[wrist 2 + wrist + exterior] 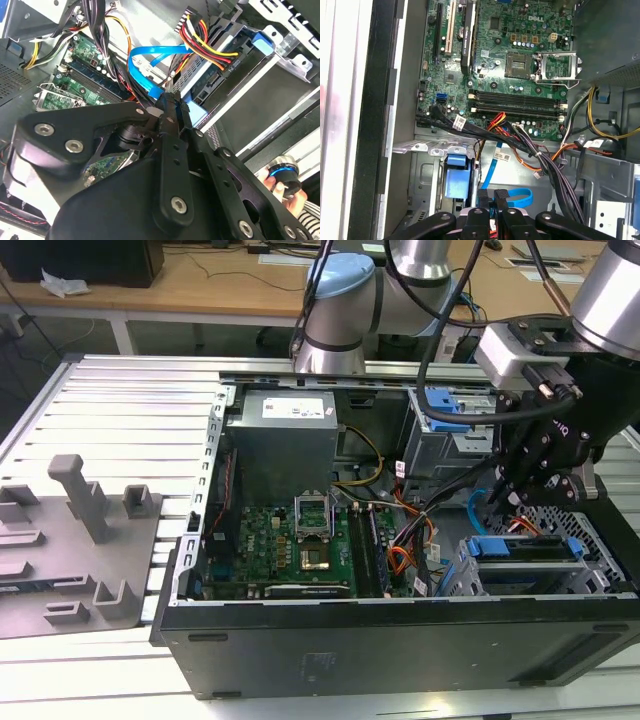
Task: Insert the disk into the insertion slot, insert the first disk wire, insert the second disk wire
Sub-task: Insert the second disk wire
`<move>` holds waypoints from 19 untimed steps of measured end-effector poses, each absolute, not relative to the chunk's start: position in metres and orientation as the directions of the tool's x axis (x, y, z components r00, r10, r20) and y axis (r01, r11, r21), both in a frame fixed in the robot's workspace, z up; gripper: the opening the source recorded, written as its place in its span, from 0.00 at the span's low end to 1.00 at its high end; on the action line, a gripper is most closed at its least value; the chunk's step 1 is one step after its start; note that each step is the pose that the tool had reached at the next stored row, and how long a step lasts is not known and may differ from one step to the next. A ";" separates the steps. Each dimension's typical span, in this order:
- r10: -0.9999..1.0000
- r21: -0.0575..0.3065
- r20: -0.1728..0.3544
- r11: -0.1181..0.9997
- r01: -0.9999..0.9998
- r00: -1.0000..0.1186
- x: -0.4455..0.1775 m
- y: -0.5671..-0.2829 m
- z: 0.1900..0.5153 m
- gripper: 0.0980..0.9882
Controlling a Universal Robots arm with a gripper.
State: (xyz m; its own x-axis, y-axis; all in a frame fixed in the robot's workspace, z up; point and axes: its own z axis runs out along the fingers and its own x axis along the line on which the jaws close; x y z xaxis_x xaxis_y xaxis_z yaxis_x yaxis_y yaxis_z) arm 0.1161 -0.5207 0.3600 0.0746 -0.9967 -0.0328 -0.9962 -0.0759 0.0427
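Wiring is the step in hand, by my reading. The flat silver hard drive in its bright blue plastic frame [520, 548] already sits inside the boxy grey perforated sheet-metal drive cage [595, 550], at the exterior view's right of the open computer case.

In the second wrist view, a bundle of red, yellow and black wires ending in a black plug [216, 54] looks seated in the drive's rear edge, so the first wire seems done.

The black two-fingered gripper [170, 100] hangs just above the cage. Its fingers are pressed together on the end of the thin, flat light-blue cable [155, 50], which curves away from them in a loop towards the green circuit board [515, 55]. The cable's end is close beside the drive's rear but, as far as I can tell, is not yet in a port.

Seating it would call for the flat end to be held square to the port beside the black plug. The loop needs slack, and the fingers need to stay clear of the coloured wires crowding that corner.

By count there is one drive, one cage, one light-blue cable, one coloured bundle at the drive, and one gripper with two fingers.
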 end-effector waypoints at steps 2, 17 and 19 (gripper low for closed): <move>-0.997 0.043 -0.033 -0.076 -0.996 0.075 0.118 -0.521 0.360 0.07; -0.997 0.043 -0.033 -0.076 -0.996 0.075 0.118 -0.550 0.360 0.07; -0.997 0.043 -0.033 -0.076 -0.996 0.075 0.118 -0.554 0.360 0.07</move>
